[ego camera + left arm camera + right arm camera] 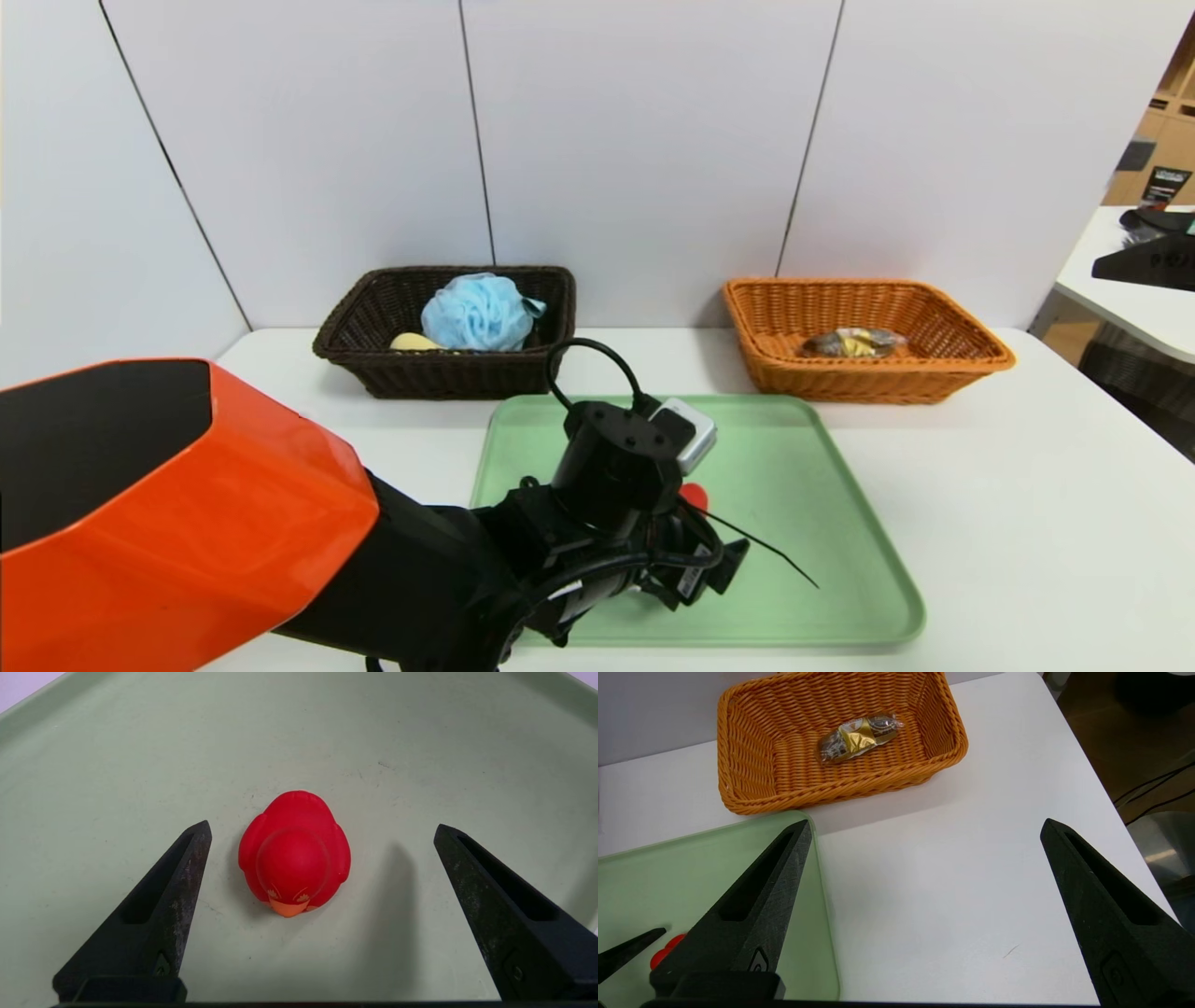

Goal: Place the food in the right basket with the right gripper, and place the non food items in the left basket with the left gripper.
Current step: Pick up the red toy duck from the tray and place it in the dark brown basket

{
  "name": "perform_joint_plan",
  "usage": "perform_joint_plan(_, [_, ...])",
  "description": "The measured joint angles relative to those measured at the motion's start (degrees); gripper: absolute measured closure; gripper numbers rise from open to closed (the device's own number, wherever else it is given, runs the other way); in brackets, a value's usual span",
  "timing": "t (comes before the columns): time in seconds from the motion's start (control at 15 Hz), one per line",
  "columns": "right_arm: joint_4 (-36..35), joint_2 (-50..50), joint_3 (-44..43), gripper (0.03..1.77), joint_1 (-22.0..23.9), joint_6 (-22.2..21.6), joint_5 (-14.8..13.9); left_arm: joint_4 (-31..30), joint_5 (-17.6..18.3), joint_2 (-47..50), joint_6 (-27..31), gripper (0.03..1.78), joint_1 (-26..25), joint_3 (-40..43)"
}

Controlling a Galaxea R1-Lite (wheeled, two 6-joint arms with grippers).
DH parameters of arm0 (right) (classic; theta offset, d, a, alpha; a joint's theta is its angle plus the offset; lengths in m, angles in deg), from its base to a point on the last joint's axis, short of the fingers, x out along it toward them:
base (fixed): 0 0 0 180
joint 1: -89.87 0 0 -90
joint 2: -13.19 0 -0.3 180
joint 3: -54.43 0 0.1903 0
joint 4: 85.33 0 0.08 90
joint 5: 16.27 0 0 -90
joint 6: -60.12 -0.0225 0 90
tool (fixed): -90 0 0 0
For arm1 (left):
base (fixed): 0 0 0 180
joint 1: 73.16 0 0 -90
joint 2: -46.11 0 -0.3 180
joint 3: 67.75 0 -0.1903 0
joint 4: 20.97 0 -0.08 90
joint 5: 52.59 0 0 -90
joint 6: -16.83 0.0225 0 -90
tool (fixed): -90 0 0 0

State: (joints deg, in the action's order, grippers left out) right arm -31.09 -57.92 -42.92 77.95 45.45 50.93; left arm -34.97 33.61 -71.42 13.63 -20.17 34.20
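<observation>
The head view looks forward and down from above the worktop (pixel 980 523), taking in the green tray (pixel 822 523), both baskets and the wall panels behind. The left wrist view sits low and close over the tray (pixel 93 765), facing along its floor at the red duck (pixel 294 854). The right wrist view looks from higher up, down across the worktop (pixel 948 882) toward the orange basket (pixel 752 784). All three share the tray (pixel 644 882); the duck (pixel 665 952) shows at the edge of the right wrist view.
</observation>
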Motion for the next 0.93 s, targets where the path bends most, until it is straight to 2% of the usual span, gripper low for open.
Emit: perform_joint_plan(0.93, [-1.1,0.2,-0.1,0.11,0.3,0.1,0.2,0.0,-0.1,-0.8,0.0,0.12,0.0,-0.7])
